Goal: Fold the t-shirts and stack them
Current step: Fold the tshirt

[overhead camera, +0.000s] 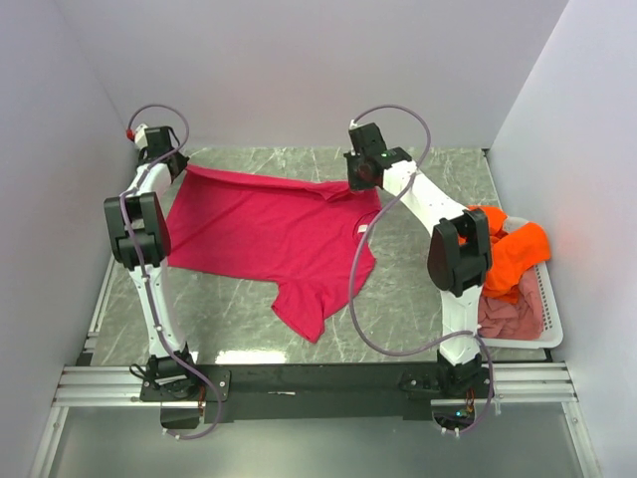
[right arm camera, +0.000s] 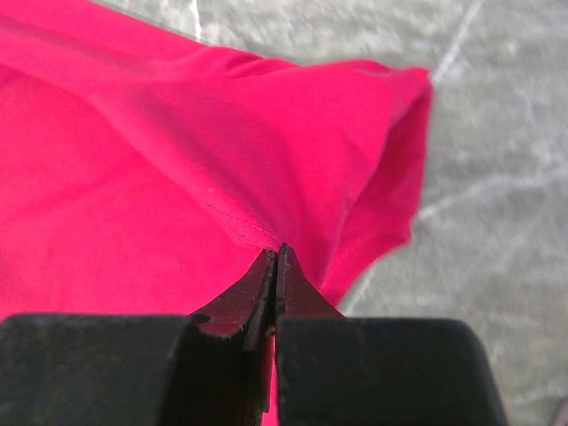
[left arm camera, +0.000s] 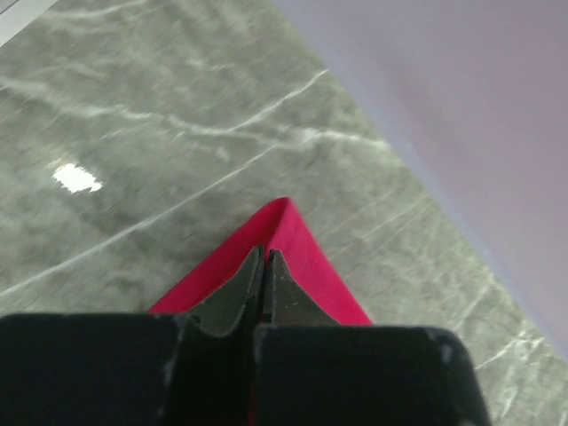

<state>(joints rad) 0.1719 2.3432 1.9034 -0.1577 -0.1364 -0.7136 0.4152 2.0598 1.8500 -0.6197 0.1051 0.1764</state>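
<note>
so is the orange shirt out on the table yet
No, the orange shirt is heaped in the white basket at the right, over a pink shirt; only the red shirt is spread on the table.

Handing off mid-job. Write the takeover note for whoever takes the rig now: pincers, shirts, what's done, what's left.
Pincers: the left pincer is shut on the far-left corner of the crimson shirt; the right pincer is shut on that shirt's far edge, near a sleeve.
Shirts: the crimson shirt lies mostly spread on the table, unfolded. The orange shirt and pink-red shirt are bunched in the white basket on the right.
Done: nothing folded or stacked.
Left: fold every shirt, then stack.
</note>
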